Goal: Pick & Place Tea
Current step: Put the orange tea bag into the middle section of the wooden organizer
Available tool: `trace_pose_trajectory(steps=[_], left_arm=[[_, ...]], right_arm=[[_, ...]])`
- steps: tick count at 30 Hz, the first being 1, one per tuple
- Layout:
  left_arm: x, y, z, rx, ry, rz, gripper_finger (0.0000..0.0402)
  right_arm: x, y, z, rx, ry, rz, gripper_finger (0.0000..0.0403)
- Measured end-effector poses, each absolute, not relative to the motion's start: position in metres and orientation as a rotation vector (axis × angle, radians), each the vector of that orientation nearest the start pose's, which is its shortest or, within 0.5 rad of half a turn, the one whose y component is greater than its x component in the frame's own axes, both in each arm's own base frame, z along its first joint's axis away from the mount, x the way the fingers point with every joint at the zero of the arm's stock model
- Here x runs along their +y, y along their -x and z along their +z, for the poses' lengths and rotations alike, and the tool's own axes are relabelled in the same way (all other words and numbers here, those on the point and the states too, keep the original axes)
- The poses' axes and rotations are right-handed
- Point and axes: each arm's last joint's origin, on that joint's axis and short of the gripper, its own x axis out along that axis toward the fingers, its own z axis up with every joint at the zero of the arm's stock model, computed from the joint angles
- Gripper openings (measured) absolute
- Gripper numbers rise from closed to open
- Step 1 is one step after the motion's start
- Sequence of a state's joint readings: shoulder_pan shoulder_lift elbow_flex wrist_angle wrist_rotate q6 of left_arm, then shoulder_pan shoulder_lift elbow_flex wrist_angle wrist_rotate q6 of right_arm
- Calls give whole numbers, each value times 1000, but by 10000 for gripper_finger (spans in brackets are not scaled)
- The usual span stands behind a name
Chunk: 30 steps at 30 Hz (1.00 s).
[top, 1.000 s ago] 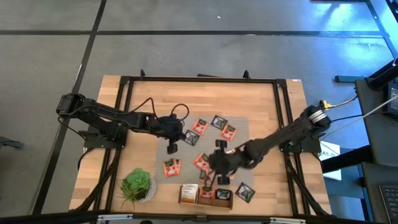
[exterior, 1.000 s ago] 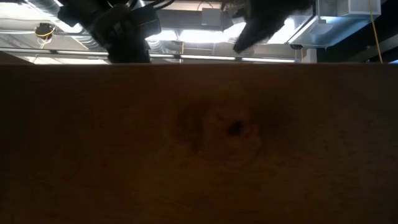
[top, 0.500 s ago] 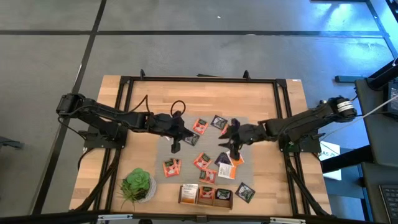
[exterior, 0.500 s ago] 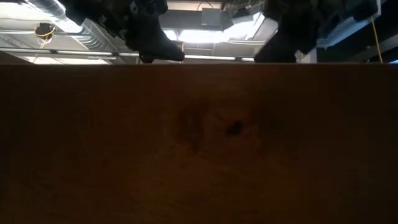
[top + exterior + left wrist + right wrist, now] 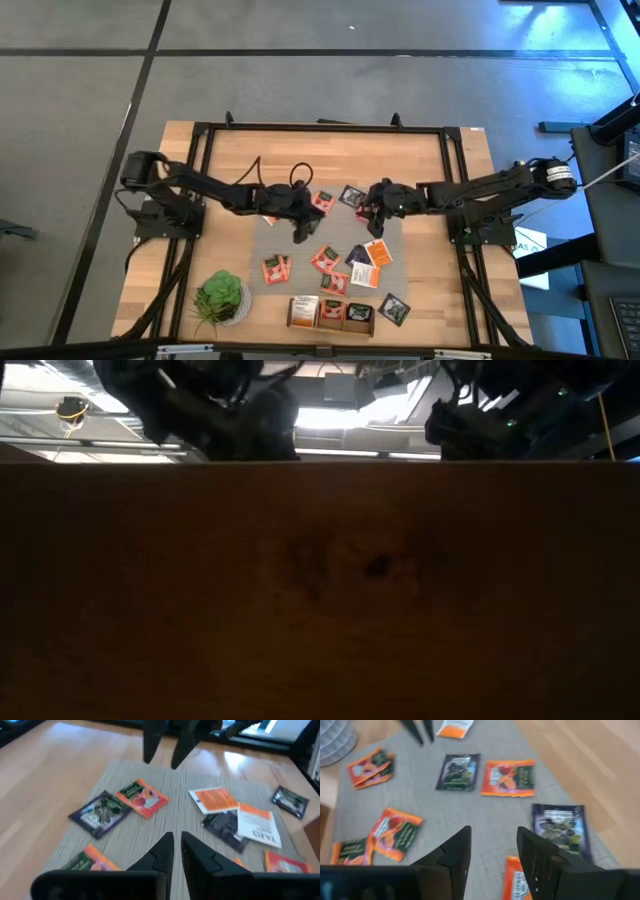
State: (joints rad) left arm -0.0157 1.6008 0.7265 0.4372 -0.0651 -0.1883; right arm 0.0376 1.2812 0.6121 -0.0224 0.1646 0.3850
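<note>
My right gripper [image 5: 371, 206] has pulled back from the boxes [image 5: 331, 314] at the near edge to the far side of the mat [image 5: 165, 820], fingers apart and empty, so I judge one sachet is delivered and I am lining up the next. My left gripper [image 5: 300, 228] has slid inward over the mat's middle, fingers nearly together, holding nothing. The tea [image 5: 507, 777] lies scattered flat on the mat, several sachets just ahead of both grippers.
</note>
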Motion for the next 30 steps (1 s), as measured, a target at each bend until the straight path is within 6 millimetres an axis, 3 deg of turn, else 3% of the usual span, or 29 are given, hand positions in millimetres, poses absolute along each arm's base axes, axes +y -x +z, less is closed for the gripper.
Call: trace_pose_trajectory(steps=[11,15,22,30], left_arm=[[1,-335,141,424,116,68,30],[1,-338,139,397,117,67,24],[1,-347,133,411,128,51,11],[1,-355,123,435,128,54,3]], right_arm=[[-3,-248,190,659,-265,-270,159],[-12,-244,187,668,-361,-422,159],[-38,-231,168,820,-502,-645,159],[-45,-235,144,964,-552,-595,159]])
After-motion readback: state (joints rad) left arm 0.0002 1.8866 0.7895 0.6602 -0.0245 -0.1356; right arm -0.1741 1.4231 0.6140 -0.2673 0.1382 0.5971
